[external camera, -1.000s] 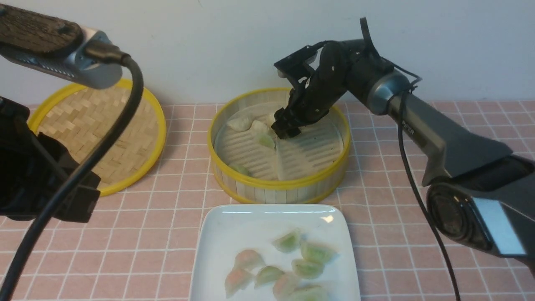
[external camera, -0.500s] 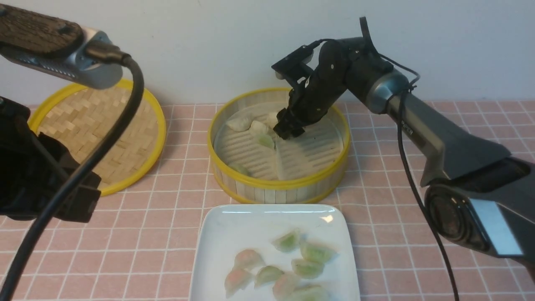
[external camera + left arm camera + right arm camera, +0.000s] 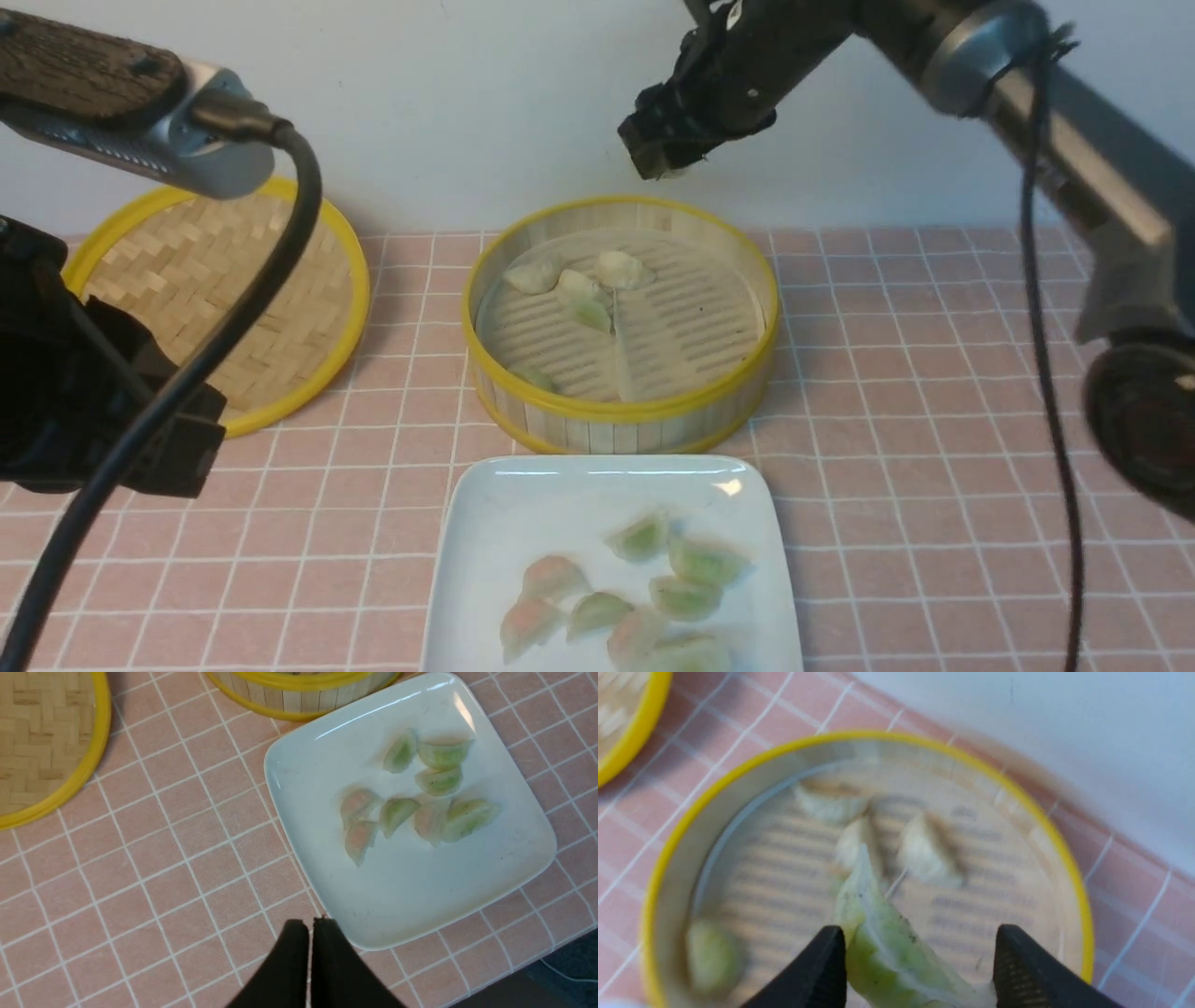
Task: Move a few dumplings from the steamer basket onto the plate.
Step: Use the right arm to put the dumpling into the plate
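Observation:
My right gripper (image 3: 655, 161) hangs high above the back rim of the steamer basket (image 3: 624, 406), shut on a pale green dumpling (image 3: 883, 947) that spans the gap between its fingers (image 3: 822, 970). Several dumplings (image 3: 581, 286) still lie on the basket's slatted floor, most near the back and one (image 3: 536, 378) by the front wall. The white square plate (image 3: 523, 509) sits in front of the basket with several dumplings (image 3: 686, 597) on it. My left gripper (image 3: 310, 925) is shut and empty, hovering over the tablecloth well to the left of the plate (image 3: 411, 905).
The flat woven bamboo lid (image 3: 233, 308) lies left of the basket on the pink tiled cloth (image 3: 896, 392). A white wall (image 3: 467, 103) stands close behind the basket. My left arm and its cable (image 3: 140, 373) fill the left foreground.
My right gripper closed on a green dumpling inside the basket and rose well above the rim with it. The left arm has not moved.

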Robot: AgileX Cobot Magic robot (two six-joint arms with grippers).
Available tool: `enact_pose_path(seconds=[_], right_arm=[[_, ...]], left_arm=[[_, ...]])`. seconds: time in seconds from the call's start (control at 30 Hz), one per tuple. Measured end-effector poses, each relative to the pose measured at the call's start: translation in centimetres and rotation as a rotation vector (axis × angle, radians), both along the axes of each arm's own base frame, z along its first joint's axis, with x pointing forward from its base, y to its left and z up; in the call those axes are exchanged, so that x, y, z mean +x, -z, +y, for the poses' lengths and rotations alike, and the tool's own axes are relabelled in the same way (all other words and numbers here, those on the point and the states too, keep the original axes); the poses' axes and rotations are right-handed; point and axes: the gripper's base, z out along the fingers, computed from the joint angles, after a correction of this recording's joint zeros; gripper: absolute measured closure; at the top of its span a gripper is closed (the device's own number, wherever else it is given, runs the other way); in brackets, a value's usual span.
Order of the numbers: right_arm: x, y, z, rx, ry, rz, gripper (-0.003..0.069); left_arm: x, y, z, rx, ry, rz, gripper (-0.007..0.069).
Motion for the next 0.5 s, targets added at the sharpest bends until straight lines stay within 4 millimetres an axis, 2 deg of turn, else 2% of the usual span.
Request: enact_pose_path(seconds=[0.13,0.2,0.27,0.4,0.5], right_arm=[[-5.0,-0.4,-1.6,0.009,-0.011,0.156,0.0286],[-8.3,-0.5,-2.6,0.026,-0.020,0.234,0.0286],[-12.5,1.3,-3.4,0.008,-0.048,0.340,0.0286],[-18.3,3.2,-3.7,0.011,-0.085,0.367,0.0288],[-22.8,6.1,-3.1,-0.008,-0.140,0.383,0.0288]], left_arm=[[0.0,0.0,0.0,0.000,0.000,0.000,0.0631],[0.0,0.0,0.0,0.000,0.000,0.000,0.0631],[0.0,0.0,0.0,0.000,0.000,0.000,0.0631],[0.0,0.0,-0.1,-0.008,0.008,-0.004,0.0631],[0.0,-0.1,-0.2,-0.020,0.012,-0.009,0.0631]])
